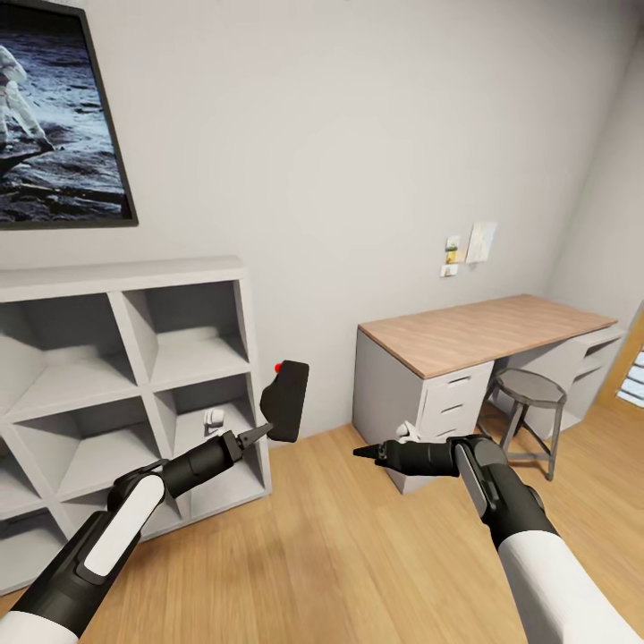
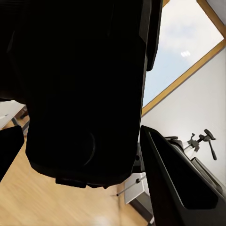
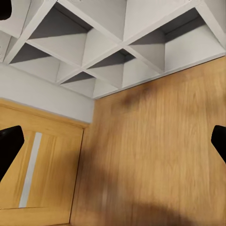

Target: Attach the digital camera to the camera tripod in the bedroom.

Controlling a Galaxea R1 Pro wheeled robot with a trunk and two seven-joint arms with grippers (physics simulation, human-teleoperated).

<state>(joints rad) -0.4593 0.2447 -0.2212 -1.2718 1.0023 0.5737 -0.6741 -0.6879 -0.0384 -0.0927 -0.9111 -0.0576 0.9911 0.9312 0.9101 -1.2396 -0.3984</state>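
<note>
Both arms are seen lowest in the head view, reaching forward over the light wood floor (image 1: 358, 555). Left end effector (image 1: 255, 436) is pinched on the digital camera (image 1: 288, 400); camera is held up in the air in front of the white cube shelf (image 1: 125, 376), red spot at its top left. In the left wrist view the digital camera (image 2: 84, 89) is seen as a big black body between the fingers (image 2: 179, 183), very close to the lens. Past it, the camera tripod (image 2: 200, 141) head with its pan handle is seen against a pale wall, well apart, next to a wood-framed window (image 2: 188, 70).

Right end effector (image 1: 367, 453) is held out at mid-height, nothing gripped. In the right wrist view its dark fingertips (image 3: 9, 146) are spread wide to both edges, with floor and shelf cells between them.

Bench (image 1: 483, 331) with wooden top and white drawers is set against the far wall at right, a round grey stool (image 1: 529, 394) tucked at its front. A framed astronaut picture (image 1: 54, 116) is hung above the shelf. Small notes (image 1: 470, 246) are stuck on the wall above the bench.
</note>
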